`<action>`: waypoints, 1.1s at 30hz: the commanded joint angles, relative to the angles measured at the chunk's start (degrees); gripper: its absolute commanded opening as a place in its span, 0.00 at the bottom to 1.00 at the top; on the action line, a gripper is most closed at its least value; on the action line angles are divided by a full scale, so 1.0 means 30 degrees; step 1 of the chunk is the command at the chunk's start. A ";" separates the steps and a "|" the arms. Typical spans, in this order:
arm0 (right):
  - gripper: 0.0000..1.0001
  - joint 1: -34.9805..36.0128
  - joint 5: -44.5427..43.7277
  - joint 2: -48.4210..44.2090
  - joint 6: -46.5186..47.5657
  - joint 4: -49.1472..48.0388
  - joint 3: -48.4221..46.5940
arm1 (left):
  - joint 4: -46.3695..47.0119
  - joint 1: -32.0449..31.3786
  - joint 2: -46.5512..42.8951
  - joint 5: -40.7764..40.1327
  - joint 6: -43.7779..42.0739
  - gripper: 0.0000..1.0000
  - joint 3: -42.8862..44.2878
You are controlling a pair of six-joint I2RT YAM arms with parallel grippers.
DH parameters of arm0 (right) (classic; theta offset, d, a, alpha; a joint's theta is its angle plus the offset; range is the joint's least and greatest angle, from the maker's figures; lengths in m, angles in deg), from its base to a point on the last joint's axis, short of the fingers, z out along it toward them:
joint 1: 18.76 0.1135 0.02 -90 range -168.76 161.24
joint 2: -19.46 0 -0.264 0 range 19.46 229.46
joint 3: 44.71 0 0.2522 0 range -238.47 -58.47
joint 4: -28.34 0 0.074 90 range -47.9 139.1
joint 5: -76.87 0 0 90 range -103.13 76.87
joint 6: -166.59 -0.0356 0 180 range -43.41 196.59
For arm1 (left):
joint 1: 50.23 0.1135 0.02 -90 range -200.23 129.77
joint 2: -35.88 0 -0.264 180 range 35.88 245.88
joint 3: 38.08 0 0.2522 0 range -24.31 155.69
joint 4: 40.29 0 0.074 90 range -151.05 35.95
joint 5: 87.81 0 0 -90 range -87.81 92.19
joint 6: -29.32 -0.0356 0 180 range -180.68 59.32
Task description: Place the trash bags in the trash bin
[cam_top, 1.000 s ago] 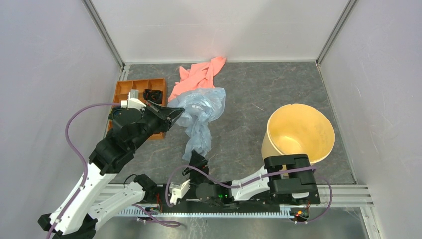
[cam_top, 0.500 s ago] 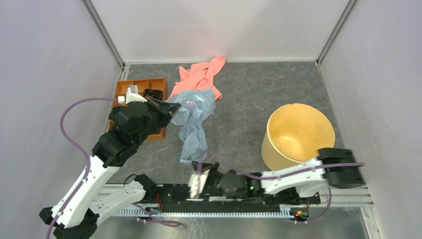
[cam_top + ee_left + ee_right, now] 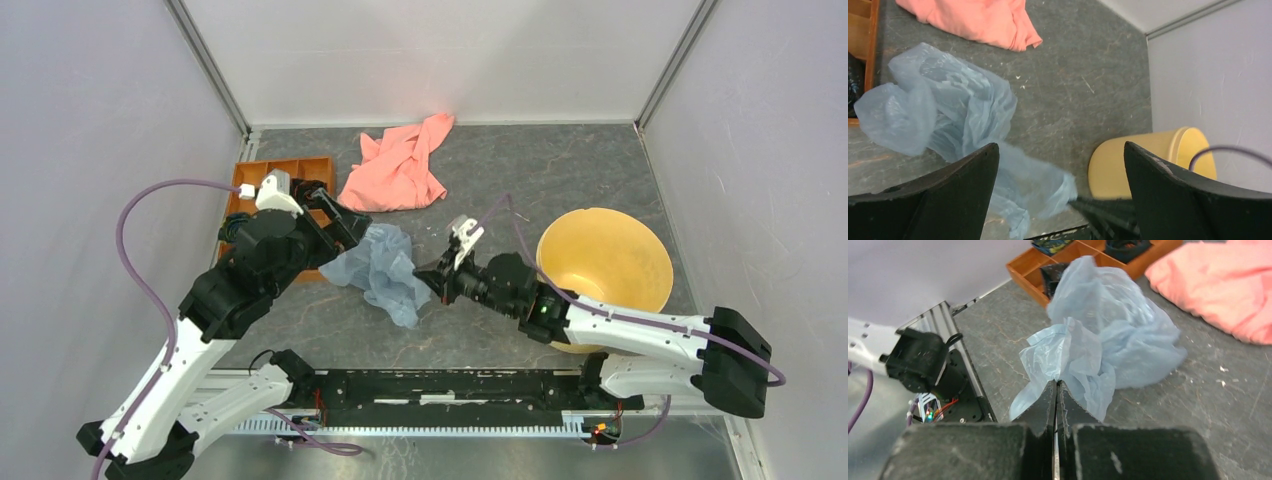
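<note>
The trash bag is a crumpled pale blue film lying on the grey table, just right of the orange tray. My left gripper hangs above the bag's left part, open, with nothing between its fingers; the left wrist view shows the bag below and ahead. My right gripper is at the bag's right edge, shut on a fold of the film, and the bag bunches up in front of its tips. The trash bin, a cream bucket, stands to the right, behind the right arm.
A salmon-pink cloth lies at the back centre. The orange compartmented tray sits at the left wall, with dark items in it. Grey walls close in three sides, and the mounting rail runs along the front edge.
My left gripper opened and let go of the bag, which dropped to the table. My right arm swung up from the front rail and shut on the bag's lower end.
</note>
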 commanded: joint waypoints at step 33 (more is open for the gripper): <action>0.00 -0.2302 0.2241 -0.0544 -0.4376 -0.1739 -0.0127 | 1.0199 -0.1138 -0.3482 0.9802 0.5043 0.40 -1.3741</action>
